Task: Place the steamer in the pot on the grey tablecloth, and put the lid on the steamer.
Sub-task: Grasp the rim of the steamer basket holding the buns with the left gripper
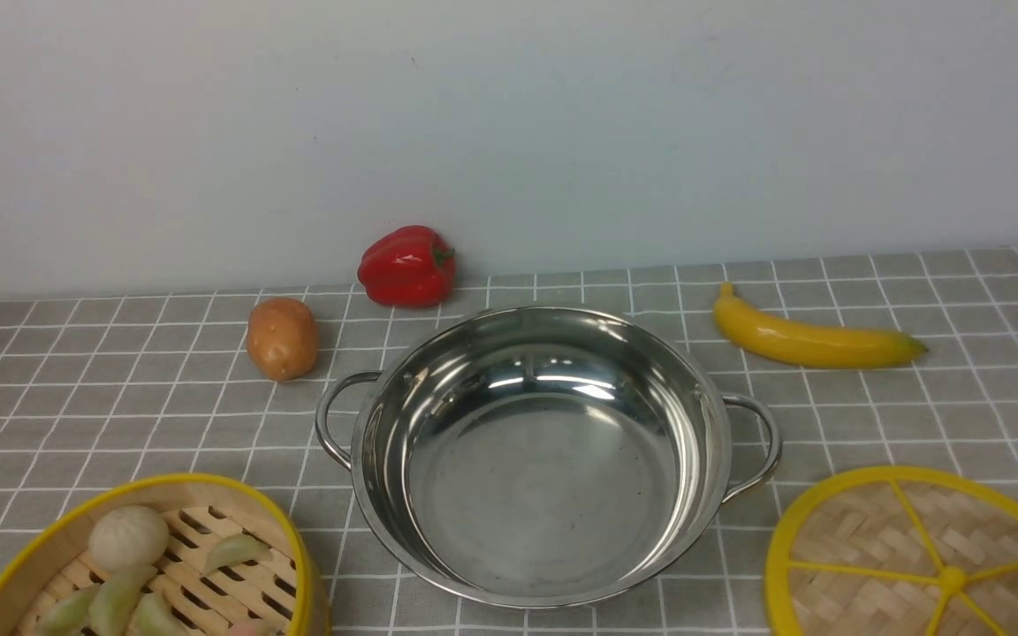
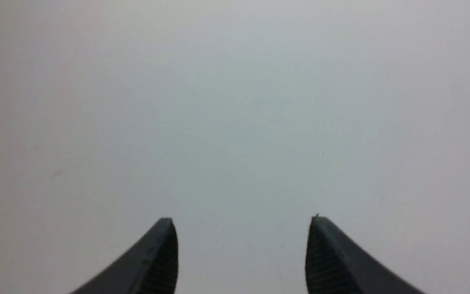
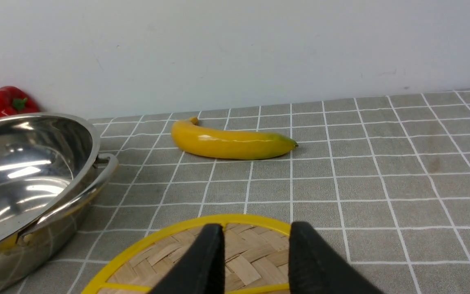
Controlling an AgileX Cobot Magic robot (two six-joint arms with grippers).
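Steamer (image 1: 175,480): round slatted bamboo, yellow rim, pale dumplings (image 1: 120,596), 1 bun (image 1: 128,536)

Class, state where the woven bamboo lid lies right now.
In the front view the lid lies flat on the grey tablecloth at the near right, beside the pot and nearer than the banana.
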